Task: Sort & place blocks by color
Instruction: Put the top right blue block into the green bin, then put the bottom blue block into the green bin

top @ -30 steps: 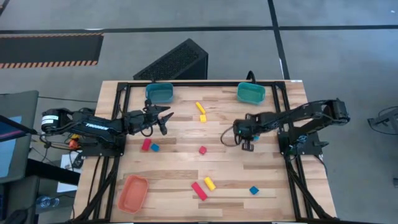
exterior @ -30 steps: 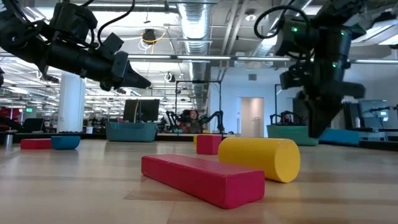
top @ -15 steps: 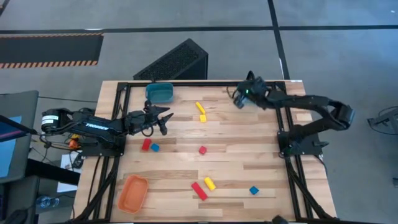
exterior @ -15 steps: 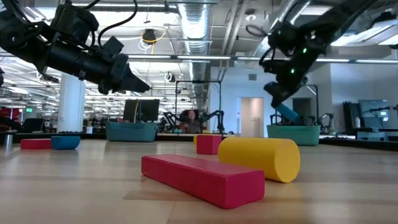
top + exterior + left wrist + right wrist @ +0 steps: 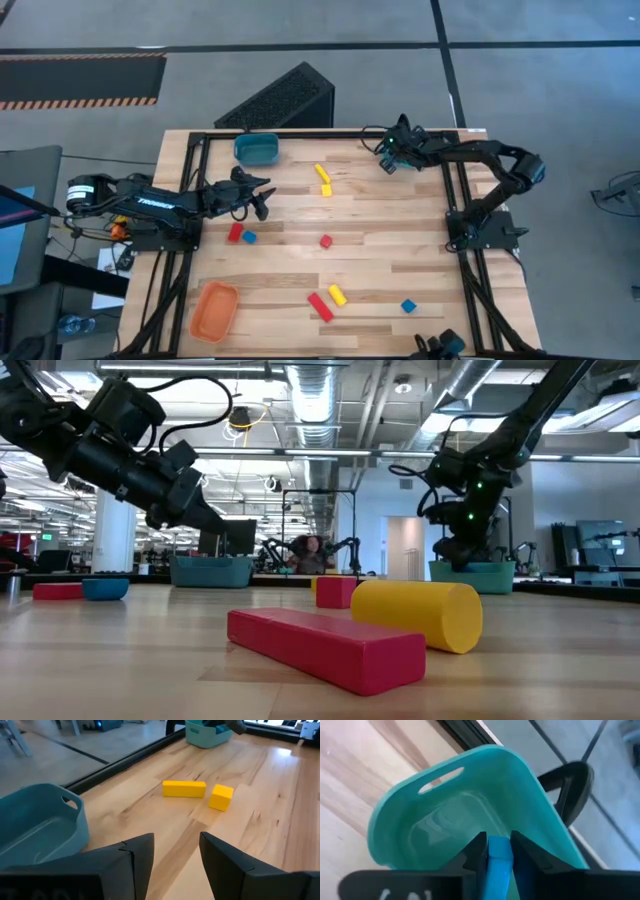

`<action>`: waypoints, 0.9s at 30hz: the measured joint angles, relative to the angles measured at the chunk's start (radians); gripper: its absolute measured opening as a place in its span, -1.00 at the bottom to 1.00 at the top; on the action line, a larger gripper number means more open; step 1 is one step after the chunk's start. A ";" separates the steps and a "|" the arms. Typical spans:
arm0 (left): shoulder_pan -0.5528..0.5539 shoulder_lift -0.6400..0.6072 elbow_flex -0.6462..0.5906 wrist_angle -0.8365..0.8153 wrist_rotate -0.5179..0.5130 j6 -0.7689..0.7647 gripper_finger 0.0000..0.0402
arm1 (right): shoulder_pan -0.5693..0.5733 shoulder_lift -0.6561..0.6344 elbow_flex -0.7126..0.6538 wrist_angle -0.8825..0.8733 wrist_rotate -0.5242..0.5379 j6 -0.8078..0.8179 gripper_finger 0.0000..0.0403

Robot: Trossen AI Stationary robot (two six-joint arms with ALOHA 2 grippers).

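Note:
My right gripper (image 5: 499,851) hangs over the teal tray (image 5: 445,820) at the table's far right and is shut on a blue block (image 5: 500,865). In the high view the gripper (image 5: 388,162) covers that tray. My left gripper (image 5: 176,851) stands open and holds nothing. It is near the blue-green tray (image 5: 257,150) at the far left and points toward the yellow bar (image 5: 322,173) and the yellow cube (image 5: 326,190). Red (image 5: 235,233) and blue (image 5: 249,238) blocks lie on the table below it. My right gripper pinches the blue block's two opposite sides (image 5: 492,857) between its two fingers. The fingers slant down from the table's middle toward the far edge. The block is lifted clear above the teal tray's hollow; the fingers hide its lower end.
An orange tray (image 5: 214,310) sits at the near left. A red cube (image 5: 326,241) lies mid-table. A red bar (image 5: 319,307), a yellow block (image 5: 337,295) and a blue block (image 5: 408,306) lie near the front edge. A black frame (image 5: 330,133) runs along the far edge.
My right gripper has swung from the table's middle toward the far edge, carrying the blue block. It has turned and now slants down over the teal tray. My left gripper has tipped a little downward in place.

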 joint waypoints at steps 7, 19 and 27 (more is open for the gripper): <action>-0.001 0.000 0.000 -0.006 -0.002 -0.009 -0.26 | 0.012 -0.072 0.000 -0.039 0.004 0.112 -0.11; -0.001 0.000 0.000 0.018 -0.001 -0.005 -0.26 | 0.284 -0.375 0.000 -0.410 -0.104 0.395 0.00; -0.001 0.000 0.000 0.138 -0.001 0.013 -0.26 | 0.574 -0.424 0.000 -0.638 -0.128 0.727 -0.12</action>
